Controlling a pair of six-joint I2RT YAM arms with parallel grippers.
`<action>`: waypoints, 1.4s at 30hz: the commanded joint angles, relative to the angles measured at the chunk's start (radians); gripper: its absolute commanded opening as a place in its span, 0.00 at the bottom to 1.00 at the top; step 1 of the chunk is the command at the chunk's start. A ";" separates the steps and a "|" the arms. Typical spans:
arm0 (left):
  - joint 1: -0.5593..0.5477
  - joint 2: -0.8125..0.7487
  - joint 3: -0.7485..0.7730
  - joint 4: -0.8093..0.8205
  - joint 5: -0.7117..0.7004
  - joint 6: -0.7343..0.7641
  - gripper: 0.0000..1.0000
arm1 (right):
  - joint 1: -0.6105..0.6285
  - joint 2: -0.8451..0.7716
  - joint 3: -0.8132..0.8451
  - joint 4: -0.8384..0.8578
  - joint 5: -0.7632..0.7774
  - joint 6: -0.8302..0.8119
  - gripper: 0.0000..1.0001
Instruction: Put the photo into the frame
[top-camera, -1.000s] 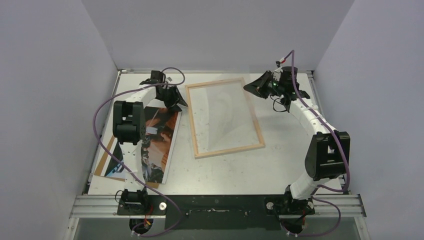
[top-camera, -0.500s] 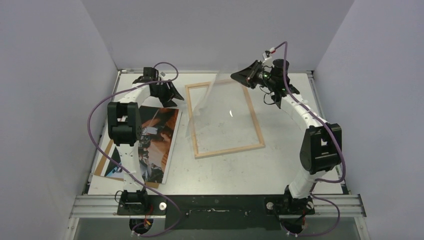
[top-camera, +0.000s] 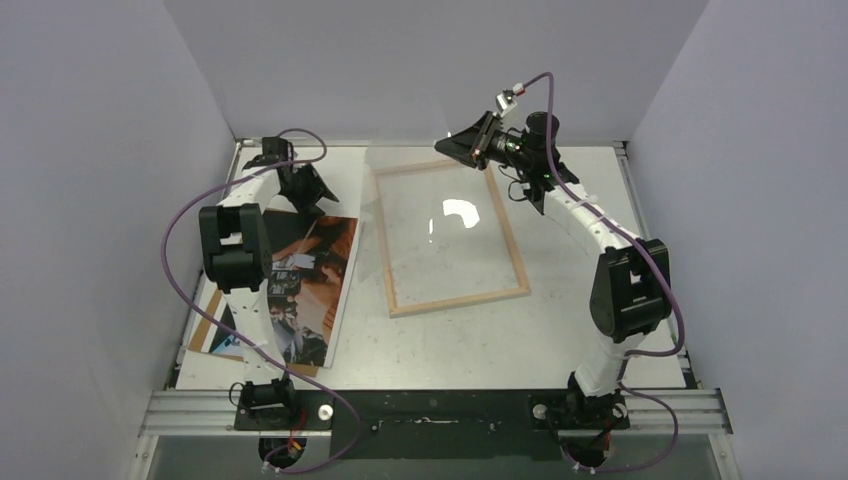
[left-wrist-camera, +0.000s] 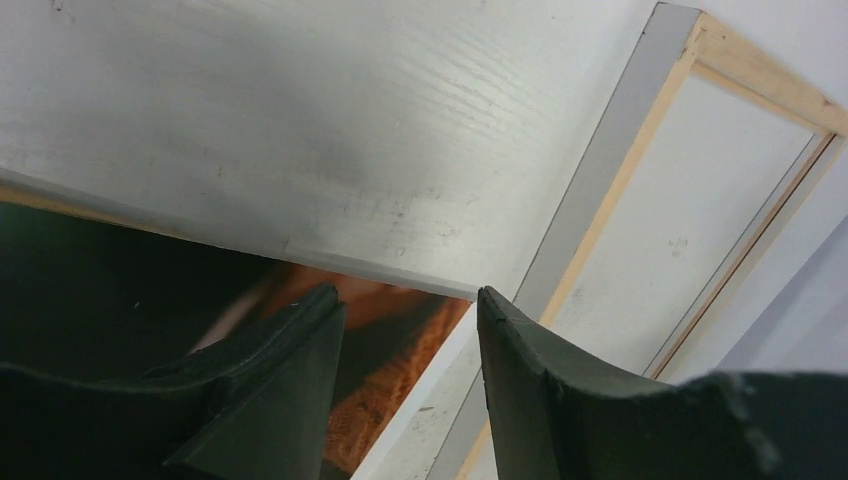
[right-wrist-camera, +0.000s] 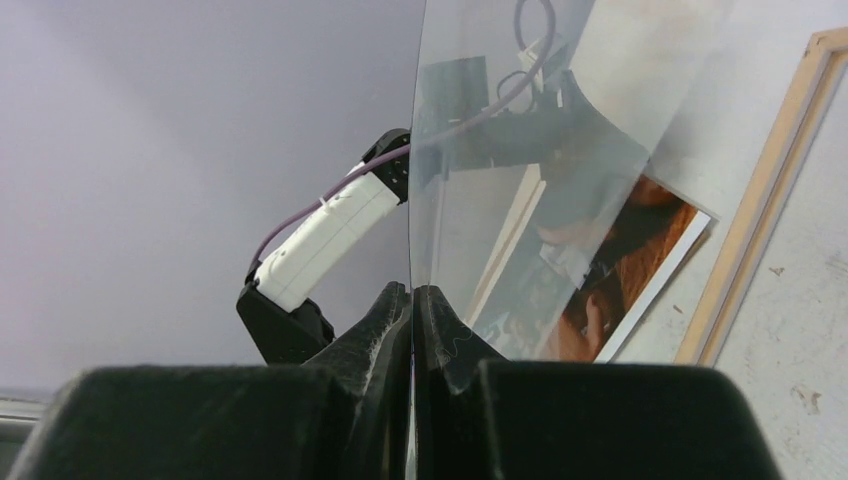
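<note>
Lifted higher than a second ago, the clear pane (right-wrist-camera: 520, 150) tilts above the frame (top-camera: 512, 240), pinched in the right gripper (right-wrist-camera: 412, 300). The left gripper (left-wrist-camera: 408, 310), parted and empty, hovers left of the frame, by the photo (top-camera: 310, 290) lying flat there. The glass looks to be coming out; next it likely needs parking safely.

Glossy photo (top-camera: 322, 288), wooden frame (top-camera: 458, 299), clear pane (right-wrist-camera: 500, 200)

My overhead camera sits above and behind the arm bases and looks down on the whole desk (top-camera: 450, 340). The left wrist view peers past the left end effector (left-wrist-camera: 410, 300), low and close to the desk. The right wrist view sights along the right end effector (right-wrist-camera: 412, 292), with the pane (right-wrist-camera: 500, 150) reaching away beyond the fingertips. All three views share the photo (top-camera: 320, 280) and the frame (top-camera: 458, 300).
</note>
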 joint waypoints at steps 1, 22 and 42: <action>0.002 -0.042 -0.005 -0.011 -0.026 0.003 0.49 | 0.004 -0.021 0.061 -0.022 -0.009 -0.067 0.00; 0.003 -0.004 -0.019 -0.018 0.015 0.021 0.49 | -0.130 0.199 0.004 -0.508 0.063 -0.485 0.00; -0.021 0.051 0.007 -0.033 0.033 0.032 0.48 | -0.191 0.180 -0.172 -0.259 0.080 -0.506 0.00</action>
